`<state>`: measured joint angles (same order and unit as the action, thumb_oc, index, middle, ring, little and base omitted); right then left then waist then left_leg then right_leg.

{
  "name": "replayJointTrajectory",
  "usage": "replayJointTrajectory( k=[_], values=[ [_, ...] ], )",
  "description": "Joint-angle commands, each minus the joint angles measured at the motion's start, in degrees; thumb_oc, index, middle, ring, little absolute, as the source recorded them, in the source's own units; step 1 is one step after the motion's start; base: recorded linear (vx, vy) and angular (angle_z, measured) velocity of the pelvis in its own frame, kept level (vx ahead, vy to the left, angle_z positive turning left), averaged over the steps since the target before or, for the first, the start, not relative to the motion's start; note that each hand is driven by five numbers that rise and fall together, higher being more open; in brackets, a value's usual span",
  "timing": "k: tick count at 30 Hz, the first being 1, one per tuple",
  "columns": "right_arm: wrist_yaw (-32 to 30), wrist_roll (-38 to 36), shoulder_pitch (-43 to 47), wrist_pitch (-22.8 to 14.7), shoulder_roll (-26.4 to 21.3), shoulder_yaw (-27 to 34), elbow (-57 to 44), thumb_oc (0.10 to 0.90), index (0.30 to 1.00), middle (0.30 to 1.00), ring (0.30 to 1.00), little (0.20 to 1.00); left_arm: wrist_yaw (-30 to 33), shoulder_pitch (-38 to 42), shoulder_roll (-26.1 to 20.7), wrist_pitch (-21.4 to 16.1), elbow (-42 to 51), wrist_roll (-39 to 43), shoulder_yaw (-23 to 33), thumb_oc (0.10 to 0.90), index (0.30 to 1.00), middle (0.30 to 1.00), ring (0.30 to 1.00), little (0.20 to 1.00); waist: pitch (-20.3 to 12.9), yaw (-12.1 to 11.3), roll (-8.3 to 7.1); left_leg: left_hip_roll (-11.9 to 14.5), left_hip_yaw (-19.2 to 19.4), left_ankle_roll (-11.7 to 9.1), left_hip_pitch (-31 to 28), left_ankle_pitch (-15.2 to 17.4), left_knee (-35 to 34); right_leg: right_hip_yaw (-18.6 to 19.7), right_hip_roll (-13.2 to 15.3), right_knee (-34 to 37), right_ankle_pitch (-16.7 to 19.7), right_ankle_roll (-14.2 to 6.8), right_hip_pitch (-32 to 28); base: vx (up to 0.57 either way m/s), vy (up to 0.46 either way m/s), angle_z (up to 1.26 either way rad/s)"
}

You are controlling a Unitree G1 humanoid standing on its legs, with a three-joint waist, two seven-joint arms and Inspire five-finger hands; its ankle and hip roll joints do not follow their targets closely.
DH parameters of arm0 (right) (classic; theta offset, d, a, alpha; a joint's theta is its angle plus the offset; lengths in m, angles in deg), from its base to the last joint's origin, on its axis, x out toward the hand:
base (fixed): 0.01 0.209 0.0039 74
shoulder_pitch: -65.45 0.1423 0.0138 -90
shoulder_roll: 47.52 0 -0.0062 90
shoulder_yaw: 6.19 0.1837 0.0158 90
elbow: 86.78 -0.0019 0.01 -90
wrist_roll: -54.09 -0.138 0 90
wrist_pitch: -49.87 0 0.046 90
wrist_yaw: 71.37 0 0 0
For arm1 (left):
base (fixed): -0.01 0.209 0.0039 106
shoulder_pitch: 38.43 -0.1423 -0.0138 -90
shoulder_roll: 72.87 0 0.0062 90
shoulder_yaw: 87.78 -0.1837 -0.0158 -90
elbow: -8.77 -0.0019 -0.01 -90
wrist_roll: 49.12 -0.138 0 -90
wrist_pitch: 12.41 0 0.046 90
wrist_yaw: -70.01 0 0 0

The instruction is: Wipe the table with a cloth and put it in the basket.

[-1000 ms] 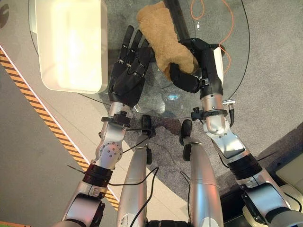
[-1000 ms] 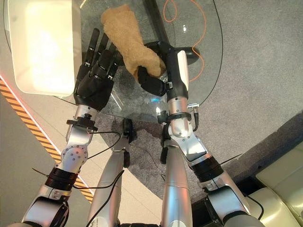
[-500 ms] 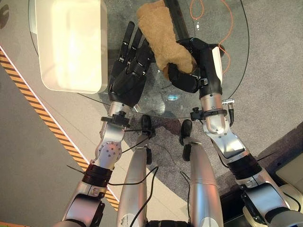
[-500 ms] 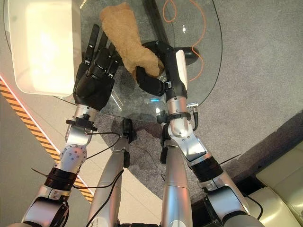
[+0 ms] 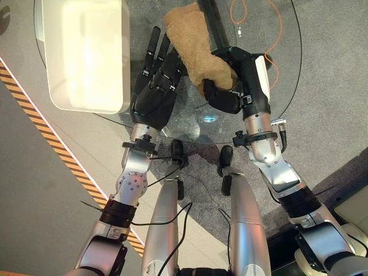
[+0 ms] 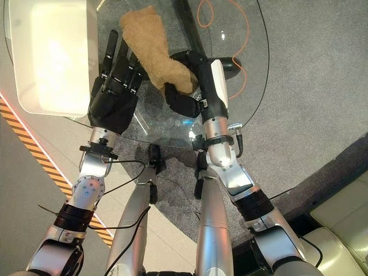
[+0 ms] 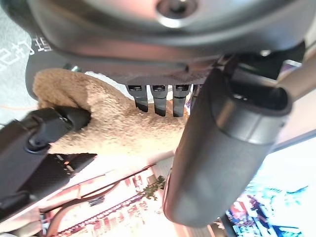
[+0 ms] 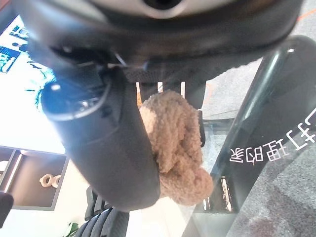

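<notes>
Round glass table (image 5: 287,75) over grey carpet (image 5: 328,86), striped tape (image 5: 52,150) along floor at left. I count one cloth (image 5: 194,46), tan and fluffy, held up above the table. My right hand (image 5: 233,80) clamps its near end, thumb and fingers curled round it. My left hand (image 5: 156,92) flat, fingers straight, just beside cloth. One white basket (image 5: 86,54) at table's left edge. One orange cable (image 5: 276,34) under glass. No print I report.
</notes>
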<state>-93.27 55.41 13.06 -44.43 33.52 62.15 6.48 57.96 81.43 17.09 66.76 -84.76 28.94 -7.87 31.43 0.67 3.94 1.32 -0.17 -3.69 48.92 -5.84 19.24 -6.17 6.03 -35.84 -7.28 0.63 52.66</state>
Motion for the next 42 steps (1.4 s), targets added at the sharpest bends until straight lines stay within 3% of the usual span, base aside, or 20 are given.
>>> replayJointTrajectory(
  k=[1, 11, 20, 33, 42],
  values=[
    [0.24, 3.71, 5.4, -8.71, 0.49, -0.62, -13.24, 0.1, 0.3, 0.3, 0.3, 0.2, -0.8, 6.02, 1.66, -6.14, 11.6, -1.68, 2.77, 0.8, 0.9, 0.9, 0.9, 0.9, -1.63, 0.02, -0.24, -3.13, 3.43, 3.19, -2.09, 6.74, 3.82, -0.99, -2.47, 5.88, 2.29, -1.99, -3.0, 0.0, 0.0, 0.0],
    [-7.92, 5.79, 6.96, -12.76, 0.0, 3.99, -15.77, 0.1, 0.3, 0.3, 0.3, 0.2, 4.95, 6.06, 0.16, -7.59, 10.43, -5.89, 3.07, 0.8, 0.9, 0.9, 0.9, 0.9, -1.63, 0.17, -0.33, -2.84, 3.67, 3.31, -2.23, 6.91, 3.93, -0.93, -2.78, 5.76, 2.25, -2.13, -3.17, 0.0, 0.0, 0.0],
    [-11.08, 7.15, 7.0, -15.46, 0.15, 8.05, -19.04, 0.1, 0.3, 0.3, 0.3, 0.2, 5.71, 5.64, -0.11, -7.05, 10.36, -5.93, 4.57, 0.8, 0.9, 0.9, 0.9, 0.9, -1.63, 0.39, -0.66, -2.76, 3.69, 3.4, -2.63, 7.09, 3.96, -0.89, -3.04, 5.8, 2.44, -2.2, -3.52, 0.0, 0.0, 0.0],
    [-7.83, 5.67, 7.29, -15.76, 0.99, 6.71, -20.49, 0.1, 0.3, 0.3, 0.3, 0.2, 8.29, 6.43, 0.14, -6.3, 9.52, -6.39, 4.79, 0.8, 0.9, 0.9, 0.9, 0.9, -1.63, 0.45, -0.77, -2.64, 3.83, 3.23, -2.6, 6.88, 3.85, -0.96, -3.06, 6.03, 2.35, -2.18, -3.69, 0.0, 0.0, 0.0],
    [-5.08, 4.23, 7.83, -13.82, 1.03, 4.76, -19.27, 0.1, 0.3, 0.3, 0.3, 0.2, 5.58, 7.37, 0.19, -5.31, 9.61, -5.78, 4.04, 0.8, 0.9, 0.9, 0.9, 0.9, -1.63, 0.44, -0.69, -2.56, 3.97, 3.05, -2.63, 6.89, 3.81, -1.07, -2.89, 6.17, 2.2, -2.16, -3.75, 0.0, 0.0, 0.0]
  ],
)
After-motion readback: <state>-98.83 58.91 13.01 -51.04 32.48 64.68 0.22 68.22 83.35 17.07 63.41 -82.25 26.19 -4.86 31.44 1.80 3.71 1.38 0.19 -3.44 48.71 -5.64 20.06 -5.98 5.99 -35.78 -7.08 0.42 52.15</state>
